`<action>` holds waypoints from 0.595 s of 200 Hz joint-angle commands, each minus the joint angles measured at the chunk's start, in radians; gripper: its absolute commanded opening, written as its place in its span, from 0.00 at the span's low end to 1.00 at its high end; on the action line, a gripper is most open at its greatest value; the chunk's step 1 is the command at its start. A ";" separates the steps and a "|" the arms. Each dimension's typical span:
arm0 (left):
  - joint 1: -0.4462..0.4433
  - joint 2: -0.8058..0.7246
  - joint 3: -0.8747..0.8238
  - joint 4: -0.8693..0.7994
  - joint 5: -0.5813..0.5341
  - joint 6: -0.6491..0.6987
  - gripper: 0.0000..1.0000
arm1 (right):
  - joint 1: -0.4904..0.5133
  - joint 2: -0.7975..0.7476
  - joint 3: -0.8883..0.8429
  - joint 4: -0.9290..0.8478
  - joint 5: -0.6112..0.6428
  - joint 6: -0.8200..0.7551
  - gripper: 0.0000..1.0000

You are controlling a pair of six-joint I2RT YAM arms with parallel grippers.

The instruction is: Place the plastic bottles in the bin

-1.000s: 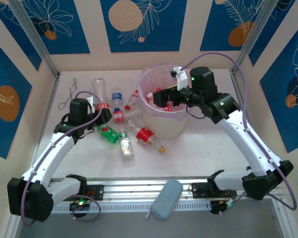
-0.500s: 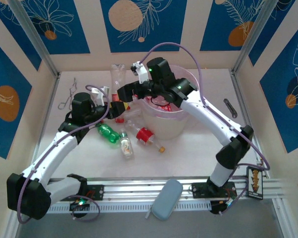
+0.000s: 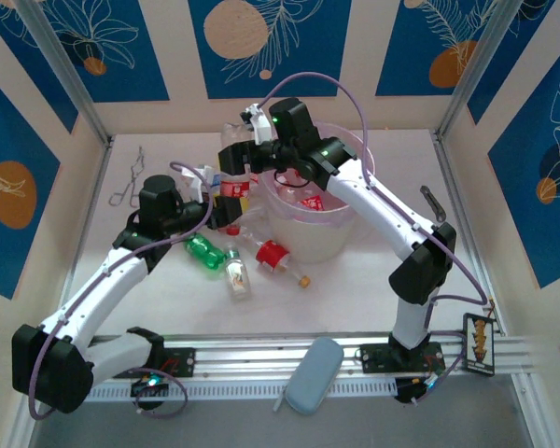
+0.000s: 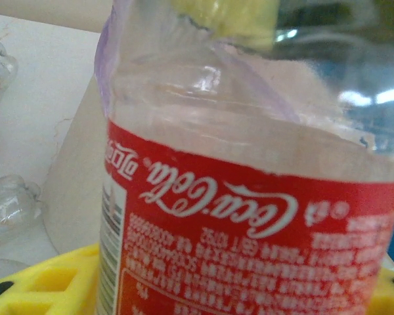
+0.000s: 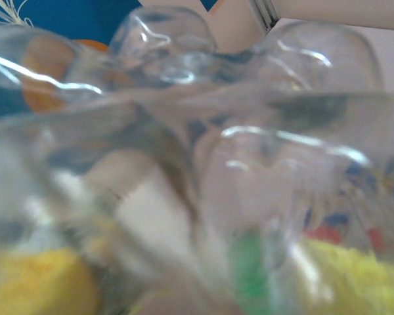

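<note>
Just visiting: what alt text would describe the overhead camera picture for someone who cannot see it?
Two white robot arms meet at a clear red-labelled bottle held upright left of a pinkish translucent bin; the left gripper grips it low, the right gripper is at its upper part. A green bottle and others lie loose on the table.

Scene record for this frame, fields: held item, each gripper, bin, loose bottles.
held item: clear plastic bottle with red label, beside the large translucent pinkish round bin
left gripper: jaws shut on that bottle at its label
right gripper: at the bottle's clear upper end; grip unclear
bin: holds red-labelled bottles
loose bottles: green plastic bottle, clear bottle with pale label, left of the bin
</note>
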 commanded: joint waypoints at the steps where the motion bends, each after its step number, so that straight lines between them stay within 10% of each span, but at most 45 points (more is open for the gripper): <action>1: -0.012 -0.012 -0.004 0.009 0.015 0.034 0.22 | -0.005 0.002 0.029 0.015 -0.019 0.012 0.67; 27: -0.013 -0.021 -0.010 0.018 0.015 0.035 0.29 | -0.005 -0.004 0.031 0.016 -0.022 0.007 0.61; 68: -0.013 -0.071 -0.045 0.040 0.021 0.032 0.99 | -0.006 -0.015 0.087 0.014 -0.016 -0.017 0.56; 119: -0.007 -0.169 -0.081 -0.010 0.027 0.047 1.00 | -0.021 -0.047 0.218 -0.028 0.037 -0.089 0.54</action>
